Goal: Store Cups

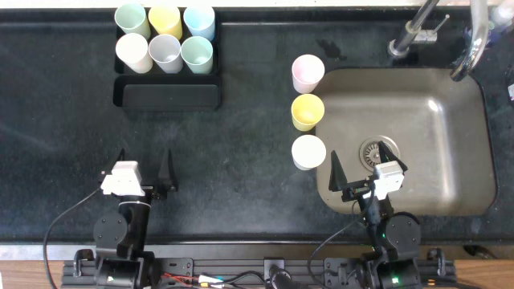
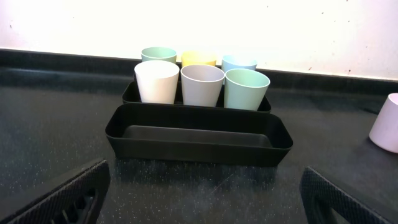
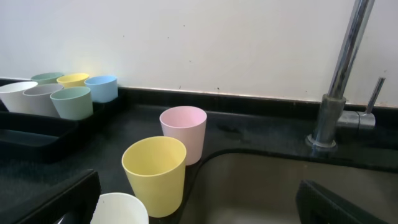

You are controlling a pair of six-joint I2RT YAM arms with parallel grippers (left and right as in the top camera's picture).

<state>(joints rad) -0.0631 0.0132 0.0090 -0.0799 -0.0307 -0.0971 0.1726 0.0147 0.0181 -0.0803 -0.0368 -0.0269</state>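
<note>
Widely parted, empty: both arms' fingers [image 2: 74,193] [image 3: 56,199]

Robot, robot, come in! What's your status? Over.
Open: left gripper, right gripper. Loose by sink: pink cup, yellow cup, white cup. Six cups in back tray; front tray empty. Nothing blocking.

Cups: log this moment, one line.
rear tray six cups | front tray empty | pink cup, yellow cup, white cup beside sink | left gripper, right gripper open

Past the left gripper [image 2: 205,167], fingers [image 2: 81,193] spread wide, over a counter [image 2: 50,118]: a low black tray [image 2: 196,153] just in front of a second tray [image 2: 129,93] holding six upright cups [image 2: 202,84] in two rows, a pink cup [image 2: 387,123] well apart.
</note>
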